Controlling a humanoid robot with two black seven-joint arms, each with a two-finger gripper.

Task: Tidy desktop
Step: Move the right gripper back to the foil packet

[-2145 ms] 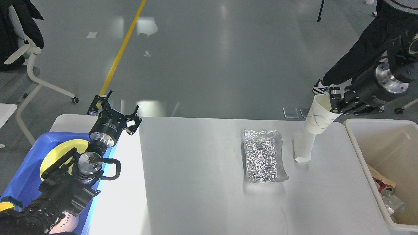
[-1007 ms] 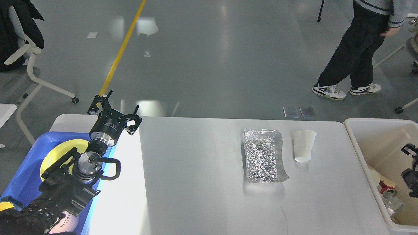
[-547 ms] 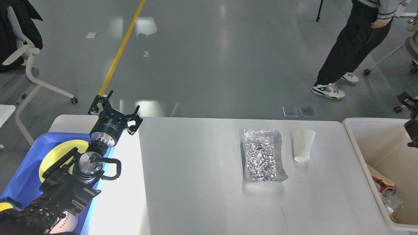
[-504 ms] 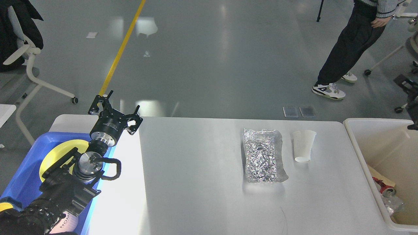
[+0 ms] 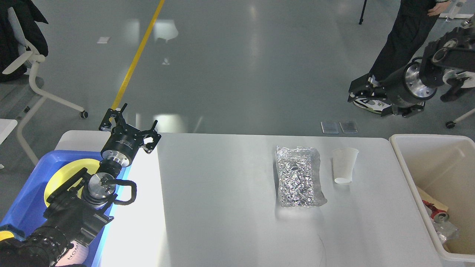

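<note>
The large smooth matte white-grey rectangular desktop (image 5: 230, 207) with rounded corners fills the lower middle of the head view, stretching from the blue plastic tray (image 5: 28, 193) at its left end to the beige plastic bin (image 5: 412, 174) at its right end; a bright band of glare lies across its left part. On the right half of the desktop lies a crinkled silver foil packet (image 5: 300, 181), flat and lengthwise; just beside it, to the right and apart from it, lies a translucent white plastic cup (image 5: 344, 165), on its side with its mouth toward the far edge. A round yellow plate (image 5: 68, 172) lies in the blue tray, partly hidden by the left arm; some crumpled rubbish, among it a red-and-silver can (image 5: 437, 216), lies in the bottom of the beige bin.

The left gripper (image 5: 128, 119) is held above the far left corner of the desktop, its two black fingers spread apart with nothing between them; its arm rises from the lower left over the tray. The right gripper (image 5: 365, 99) hangs above the grey floor beyond the far edge of the desktop, well apart from the cup and the bin; it is seen dark and partly side-on, so I cannot tell whether its jaws are spread or pressed together, and I see nothing held in it. Behind it stand a person's dark-trousered legs (image 5: 402, 40); a white-framed chair (image 5: 33, 78) stands on the floor at far left, and a yellow floor line (image 5: 139, 55) runs away up the picture.
</note>
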